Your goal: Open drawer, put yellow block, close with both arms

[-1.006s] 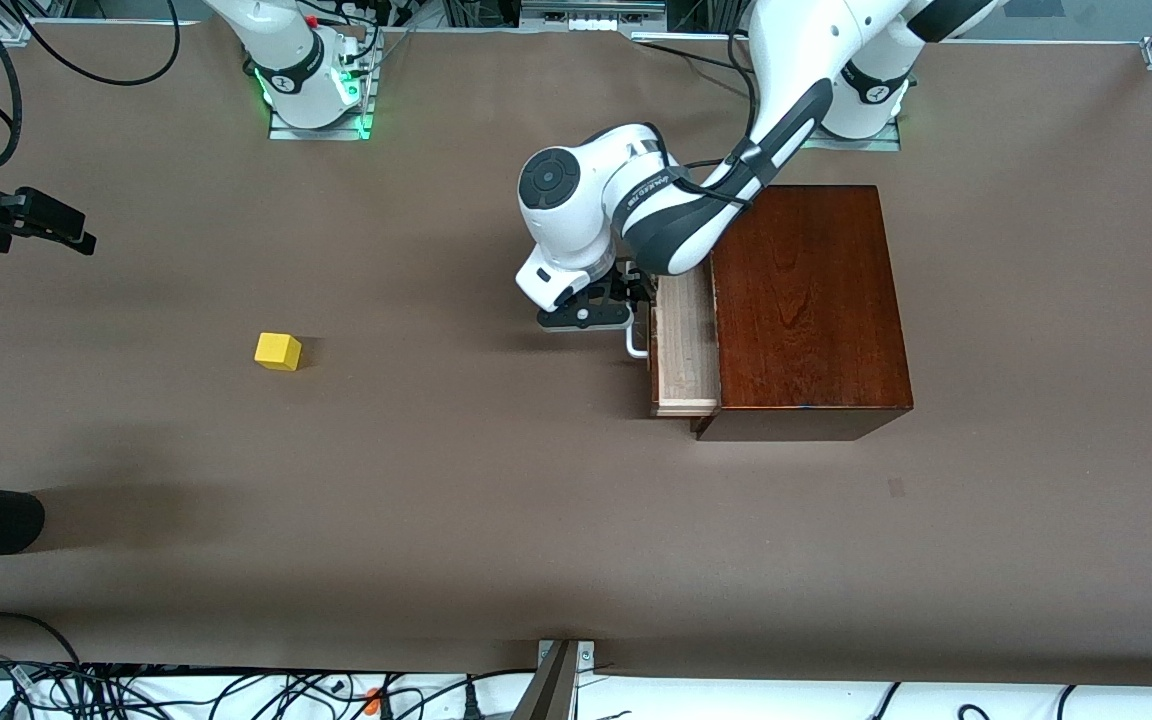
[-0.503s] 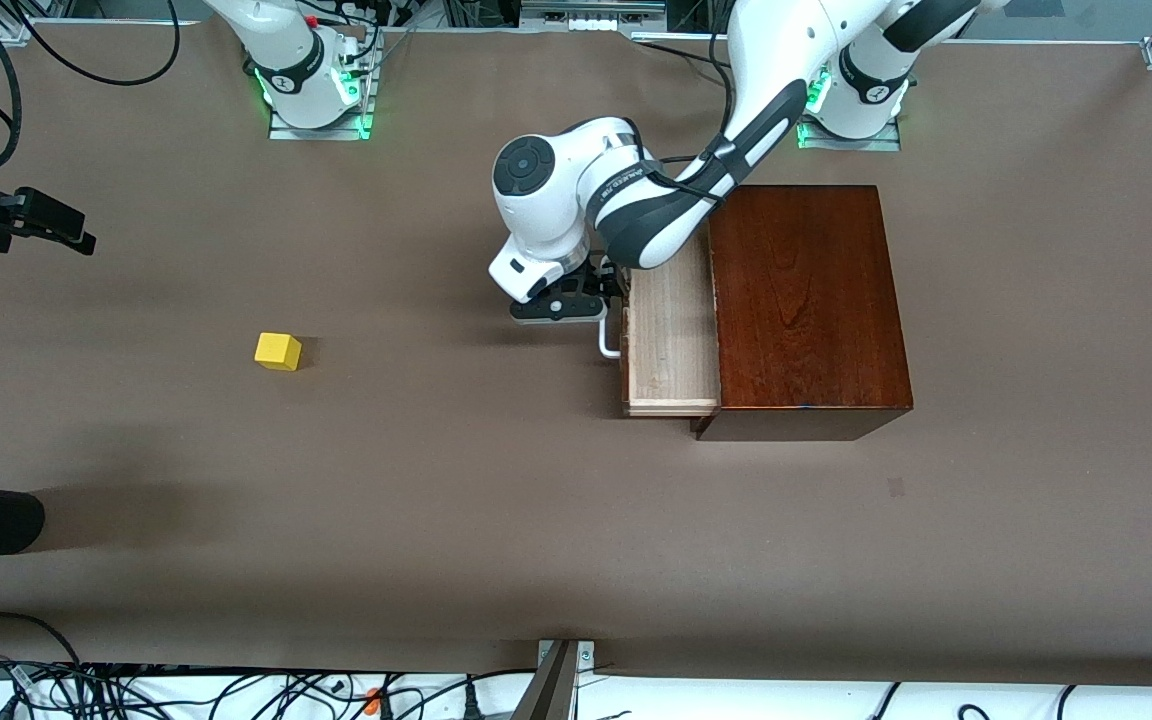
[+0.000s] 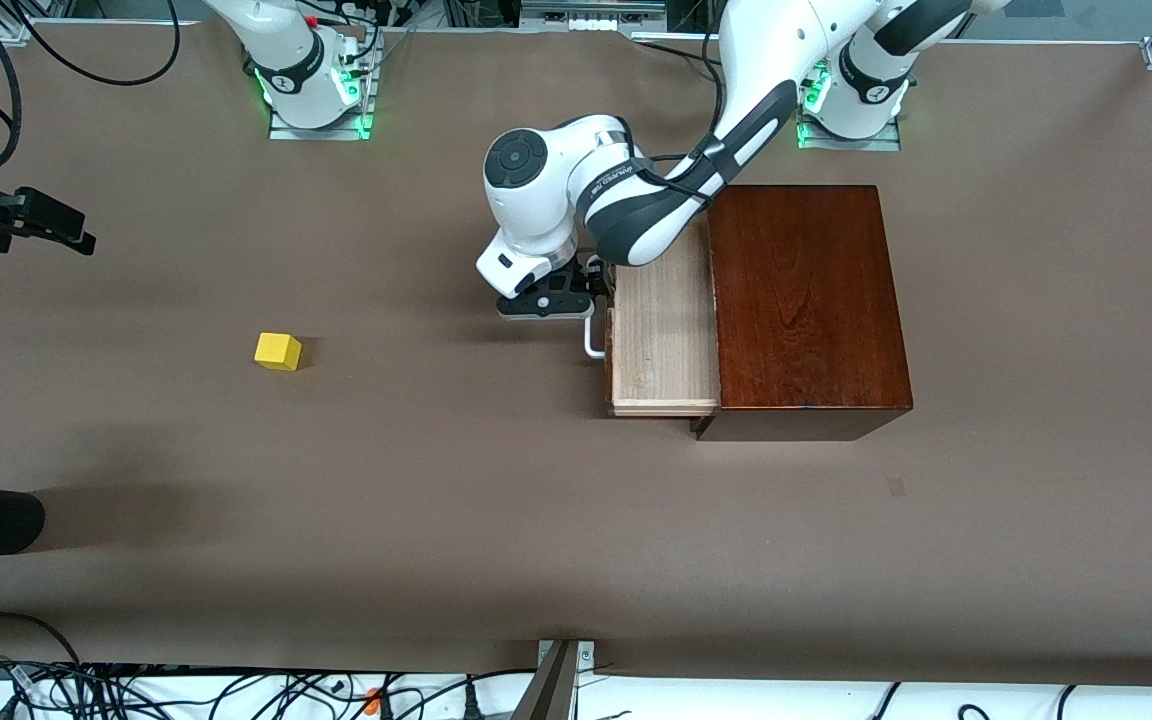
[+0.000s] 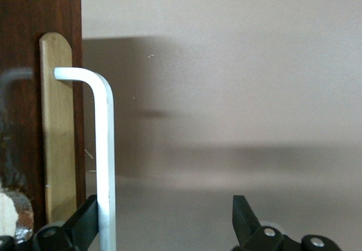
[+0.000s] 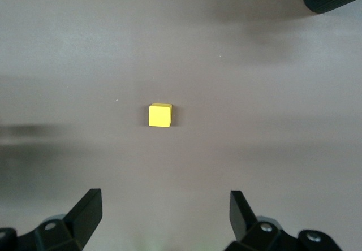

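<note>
left pincer tips cut off, one touching drawer handle

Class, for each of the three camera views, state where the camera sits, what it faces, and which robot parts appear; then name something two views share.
Front view: high across the table, facing both bases; shows both arms, the left gripper at the drawer.
Left wrist view: on the left wrist, facing the handle; its open fingers show, one touching the handle.
Right wrist view: on the right wrist, above the yellow block; right gripper open.
Shared: the block, in front and right wrist views.
</note>
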